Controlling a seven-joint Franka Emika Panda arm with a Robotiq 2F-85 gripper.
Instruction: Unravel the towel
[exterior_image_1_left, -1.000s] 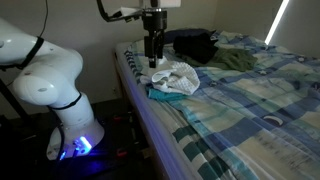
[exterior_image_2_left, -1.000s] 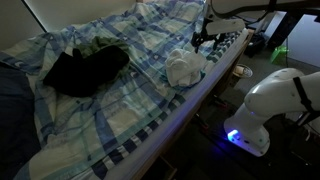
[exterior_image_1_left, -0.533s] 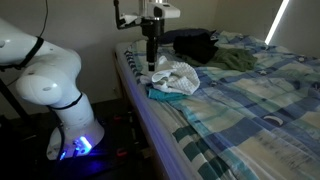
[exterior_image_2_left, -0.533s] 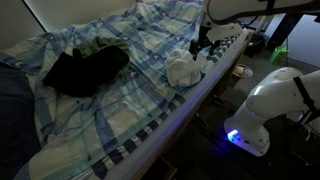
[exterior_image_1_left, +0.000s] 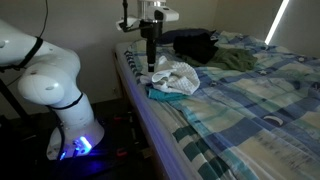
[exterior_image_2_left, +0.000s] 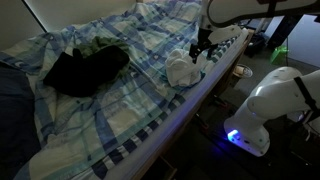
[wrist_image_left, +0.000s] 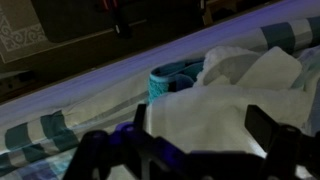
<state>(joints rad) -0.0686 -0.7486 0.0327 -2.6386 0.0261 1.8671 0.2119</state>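
Observation:
A crumpled white towel with a teal edge (exterior_image_1_left: 175, 79) lies near the edge of the bed; it also shows in the other exterior view (exterior_image_2_left: 182, 68) and fills the wrist view (wrist_image_left: 225, 95). My gripper (exterior_image_1_left: 152, 62) hangs just above the towel's end nearest the bed corner, and also shows in an exterior view (exterior_image_2_left: 197, 53). In the wrist view the two fingers (wrist_image_left: 185, 140) stand apart over the white cloth, open, holding nothing.
The bed has a blue plaid cover (exterior_image_1_left: 250, 100). A black piece of clothing (exterior_image_1_left: 193, 45) and a dark green garment (exterior_image_1_left: 235, 60) lie further back; they also show in an exterior view (exterior_image_2_left: 85, 65). The bed edge (exterior_image_2_left: 215, 80) drops to the floor beside the robot base (exterior_image_1_left: 60, 90).
The gripper has shifted slightly toward the bed corner and lowered toward the towel. The towel has not moved.

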